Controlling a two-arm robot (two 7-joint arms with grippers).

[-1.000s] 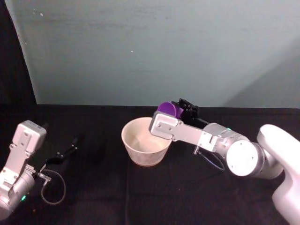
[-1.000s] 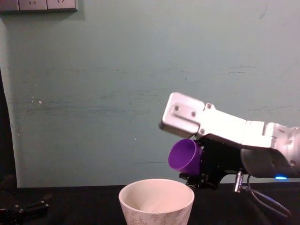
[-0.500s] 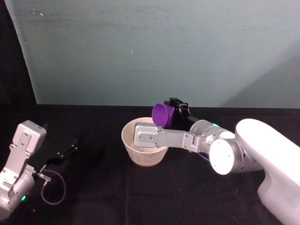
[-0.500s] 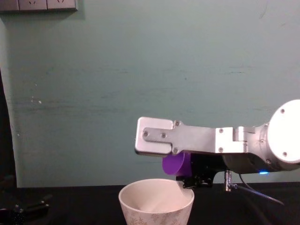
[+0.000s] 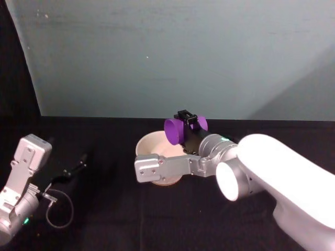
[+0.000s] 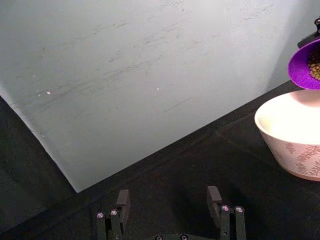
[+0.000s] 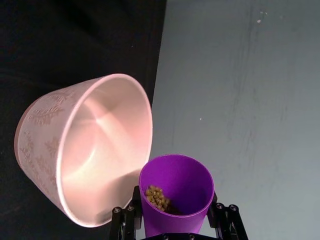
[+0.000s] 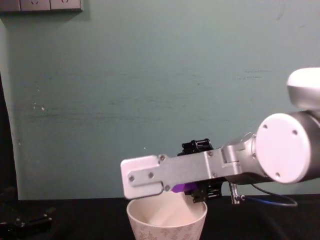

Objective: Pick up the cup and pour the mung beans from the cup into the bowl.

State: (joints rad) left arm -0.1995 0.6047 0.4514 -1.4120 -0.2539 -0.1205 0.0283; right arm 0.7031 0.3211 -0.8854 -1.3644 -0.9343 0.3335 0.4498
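Observation:
My right gripper (image 5: 187, 124) is shut on the purple cup (image 5: 175, 129), holding it tipped on its side just above the far right rim of the pale patterned bowl (image 5: 149, 148). In the right wrist view the cup (image 7: 176, 187) sits between the black fingers (image 7: 125, 220), with a clump of mung beans (image 7: 156, 196) lying inside near its lower wall. The bowl (image 7: 40, 130) beside it looks bare inside. The left wrist view shows the cup (image 6: 306, 70) over the bowl (image 6: 300, 155). My left gripper (image 6: 170, 210) is open and holds nothing, parked far left.
A black cloth covers the table (image 5: 104, 209) in front of a pale green wall. The right arm's silver wrist link (image 8: 165, 176) crosses in front of the bowl (image 8: 167, 222). The left arm (image 5: 23, 172) and its cable rest at the table's left.
The right wrist has rolled further. The cup has tipped more towards the bowl. The silver link has swung down in front of the bowl.

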